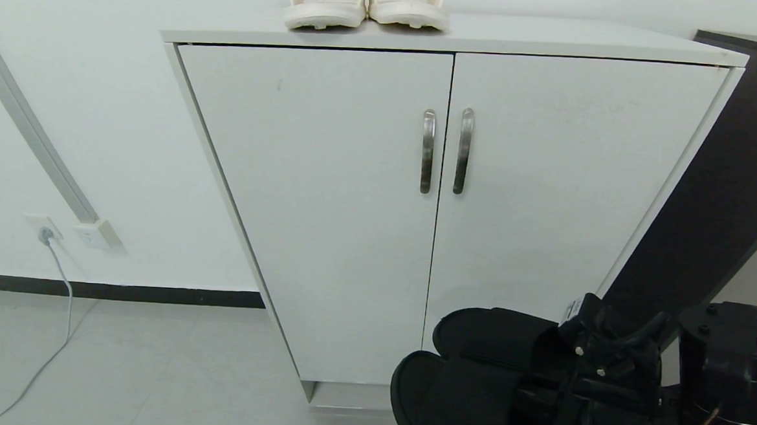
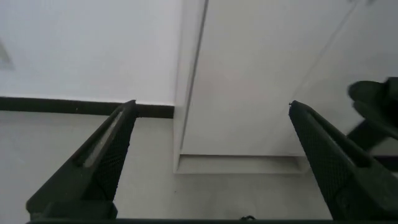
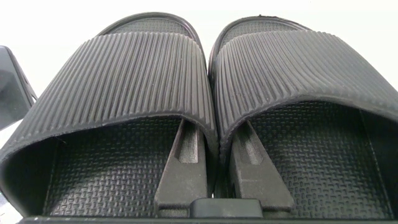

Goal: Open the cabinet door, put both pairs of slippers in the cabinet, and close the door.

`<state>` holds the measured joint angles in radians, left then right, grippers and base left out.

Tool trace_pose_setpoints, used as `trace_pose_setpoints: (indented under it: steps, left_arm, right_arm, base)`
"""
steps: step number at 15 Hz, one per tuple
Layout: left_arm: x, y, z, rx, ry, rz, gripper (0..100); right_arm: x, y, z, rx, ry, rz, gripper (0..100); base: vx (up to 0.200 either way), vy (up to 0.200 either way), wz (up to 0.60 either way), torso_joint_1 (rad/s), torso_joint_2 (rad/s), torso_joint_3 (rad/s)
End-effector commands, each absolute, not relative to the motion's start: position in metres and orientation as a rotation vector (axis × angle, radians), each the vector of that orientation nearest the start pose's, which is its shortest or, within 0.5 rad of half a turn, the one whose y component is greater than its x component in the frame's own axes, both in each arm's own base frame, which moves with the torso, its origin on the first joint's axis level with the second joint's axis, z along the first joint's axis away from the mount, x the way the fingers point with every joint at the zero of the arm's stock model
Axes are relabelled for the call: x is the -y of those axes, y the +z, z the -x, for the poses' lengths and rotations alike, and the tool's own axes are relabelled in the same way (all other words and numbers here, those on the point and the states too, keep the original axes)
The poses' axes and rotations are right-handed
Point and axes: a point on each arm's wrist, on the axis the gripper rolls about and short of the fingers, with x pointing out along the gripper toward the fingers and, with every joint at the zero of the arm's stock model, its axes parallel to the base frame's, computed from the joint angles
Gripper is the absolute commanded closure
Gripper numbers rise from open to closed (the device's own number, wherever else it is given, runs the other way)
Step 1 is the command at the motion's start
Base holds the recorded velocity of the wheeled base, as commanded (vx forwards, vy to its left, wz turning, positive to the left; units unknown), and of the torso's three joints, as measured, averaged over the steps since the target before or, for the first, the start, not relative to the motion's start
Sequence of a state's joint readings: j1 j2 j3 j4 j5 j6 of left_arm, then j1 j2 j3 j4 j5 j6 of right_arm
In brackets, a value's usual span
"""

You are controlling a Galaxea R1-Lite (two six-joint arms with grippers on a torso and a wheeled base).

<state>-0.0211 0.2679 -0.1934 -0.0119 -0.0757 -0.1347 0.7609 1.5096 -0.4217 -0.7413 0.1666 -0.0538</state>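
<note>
Both black slippers (image 1: 466, 398) lengthwise sideways, toes leftward

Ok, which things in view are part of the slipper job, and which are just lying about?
Job: black slippers in the right gripper; white slippers on the cabinet; its shut doors, handles.
Lying about: wall socket, grey cable.

No legible text, labels or numbers
</note>
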Motion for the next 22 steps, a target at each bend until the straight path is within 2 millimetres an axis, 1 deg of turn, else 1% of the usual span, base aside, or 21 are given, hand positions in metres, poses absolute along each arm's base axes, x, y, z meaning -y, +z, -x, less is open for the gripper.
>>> trace_pose_setpoints:
  steps: [1,2,3,5,6,7,8,10,12,13,16,17,18,20,21,22]
  left_arm:
    - [0.005,0.156,-0.020,-0.194,-0.210,0.161,0]
    - [0.007,0.158,-0.025,-0.205,-0.283,0.169,0]
    - [0.009,0.163,-0.035,-0.225,-0.381,0.180,0]
    - [0.012,0.180,-0.058,-0.237,-0.472,0.183,0]
    - [0.015,0.188,-0.066,-0.240,-0.503,0.179,0]
    - [0.020,0.199,-0.078,-0.254,-0.560,0.174,0]
    - [0.028,0.205,-0.086,-0.267,-0.622,0.163,0]
    - [0.047,0.214,-0.098,-0.278,-0.756,0.139,0]
    - [0.067,0.223,-0.114,-0.280,-0.792,0.118,0]
    - [0.083,0.230,-0.121,-0.262,-0.819,0.104,0]
    - [0.122,0.243,-0.135,-0.236,-0.921,0.092,0]
    - [0.127,0.243,-0.137,-0.233,-0.933,0.092,0]
    - [0.143,0.246,-0.143,-0.236,-0.974,0.103,0]
    - [0.157,0.251,-0.147,-0.236,-1.005,0.157,0]
    - [0.170,0.260,-0.155,-0.209,-1.031,0.194,0]
    - [0.173,0.262,-0.157,-0.201,-1.034,0.198,0]
  right_arm:
    - [-0.158,0.147,-0.161,-0.308,0.928,0.151,100]
    - [-0.158,0.147,-0.161,-0.305,0.928,0.150,100]
    - [-0.158,0.147,-0.161,-0.302,0.928,0.149,100]
    - [-0.156,0.145,-0.159,-0.297,0.930,0.149,100]
    - [-0.156,0.147,-0.158,-0.285,0.931,0.149,100]
    - [-0.156,0.146,-0.158,-0.280,0.931,0.149,100]
    - [-0.156,0.146,-0.158,-0.280,0.931,0.149,100]
    - [-0.156,0.146,-0.158,-0.280,0.931,0.149,100]
    - [-0.156,0.147,-0.158,-0.279,0.931,0.147,100]
    - [-0.156,0.146,-0.159,-0.281,0.931,0.146,100]
    - [-0.156,0.146,-0.159,-0.280,0.931,0.147,100]
    - [-0.156,0.146,-0.159,-0.281,0.931,0.146,100]
    - [-0.156,0.146,-0.159,-0.283,0.931,0.145,100]
    - [-0.157,0.145,-0.159,-0.290,0.932,0.147,100]
    - [-0.158,0.144,-0.160,-0.294,0.932,0.148,100]
    - [-0.158,0.143,-0.161,-0.298,0.932,0.151,100]
  base:
    - [0.000,0.000,0.00,0.000,0.00,0.000]
    - [0.000,0.000,0.00,0.000,0.00,0.000]
    - [0.000,0.000,0.00,0.000,0.00,0.000]
    - [0.000,0.000,0.00,0.000,0.00,0.000]
    - [0.000,0.000,0.00,0.000,0.00,0.000]
    - [0.000,0.000,0.00,0.000,0.00,0.000]
    - [0.000,0.000,0.00,0.000,0.00,0.000]
    - [0.000,0.000,0.00,0.000,0.00,0.000]
    - [0.000,0.000,0.00,0.000,0.00,0.000]
    - [0.000,0.000,0.00,0.000,0.00,0.000]
    - [0.000,0.000,0.00,0.000,0.00,0.000]
    - [0.000,0.000,0.00,0.000,0.00,0.000]
    - [0.000,0.000,0.00,0.000,0.00,0.000]
    - [0.000,0.000,0.00,0.000,0.00,0.000]
    - [0.000,0.000,0.00,0.000,0.00,0.000]
    - [0.000,0.000,0.00,0.000,0.00,0.000]
